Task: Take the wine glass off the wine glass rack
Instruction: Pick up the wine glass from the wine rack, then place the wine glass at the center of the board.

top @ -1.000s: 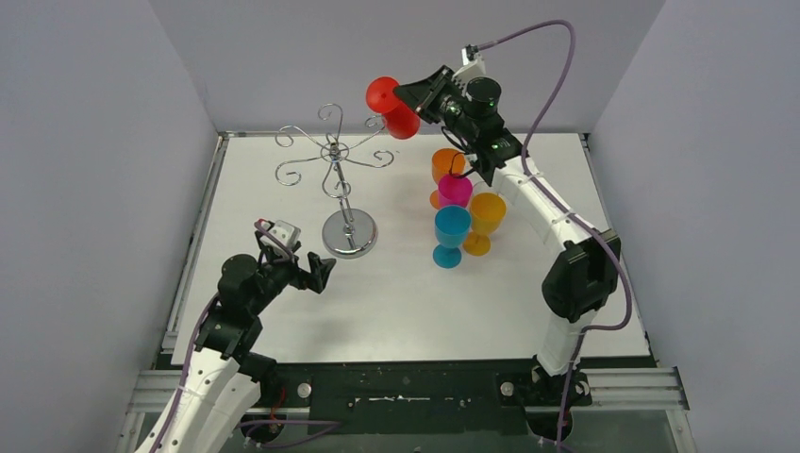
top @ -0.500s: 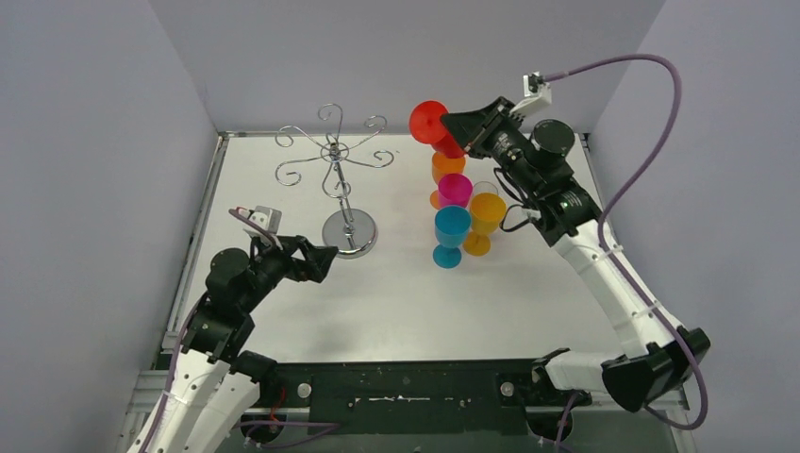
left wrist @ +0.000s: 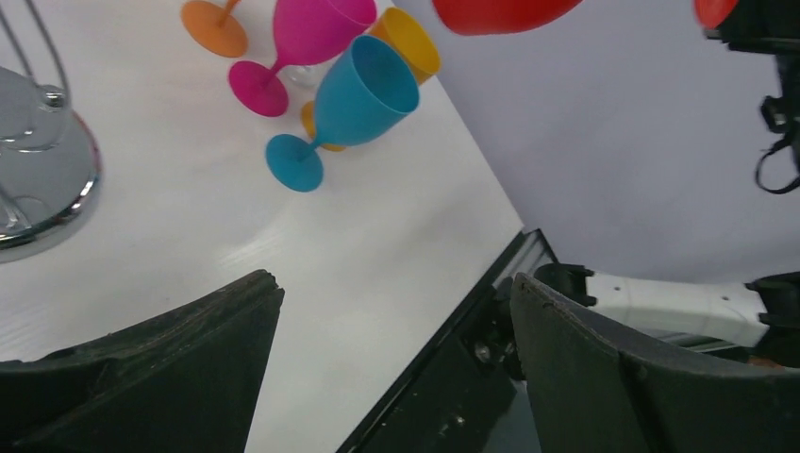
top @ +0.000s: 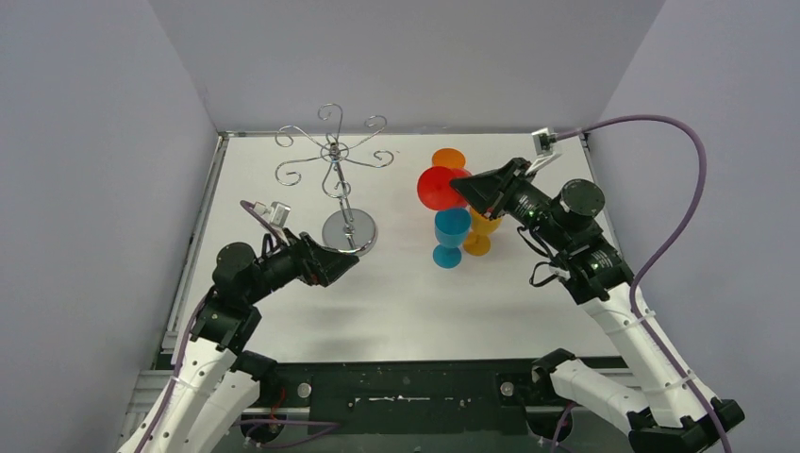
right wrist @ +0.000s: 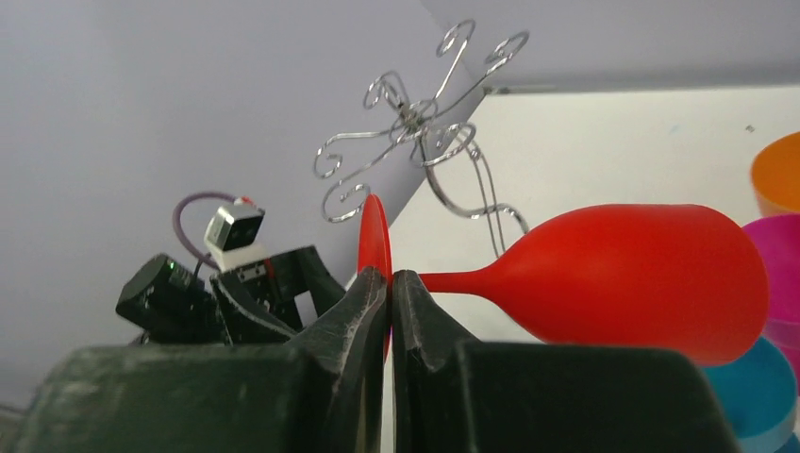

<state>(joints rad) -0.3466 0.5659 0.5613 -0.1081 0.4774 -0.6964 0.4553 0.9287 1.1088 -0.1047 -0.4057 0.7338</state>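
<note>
The red wine glass (top: pixel 437 187) lies sideways in the air over the group of coloured glasses, well to the right of the wine glass rack (top: pixel 333 158). My right gripper (right wrist: pixel 391 283) is shut on the glass's flat foot (right wrist: pixel 375 241), with the bowl (right wrist: pixel 641 278) sticking out to the right. The rack's curled wire arms (right wrist: pixel 415 123) carry no glass. My left gripper (top: pixel 345 265) hovers just in front of the rack's round shiny base (top: pixel 349 233). It is open, and nothing sits between its fingers (left wrist: pixel 236 321).
A blue glass (top: pixel 451 232), a yellow glass (top: pixel 484 234) and an orange glass (top: pixel 448 158) stand upright right of centre, below and behind the red one. A pink glass (left wrist: pixel 311 28) stands among them. Grey walls enclose the white table (top: pixel 396 302) on three sides.
The right arm has swung right and downward, carrying the red glass from beside the rack's arms to above the coloured glasses. The left gripper has stretched forward toward the rack's base.
</note>
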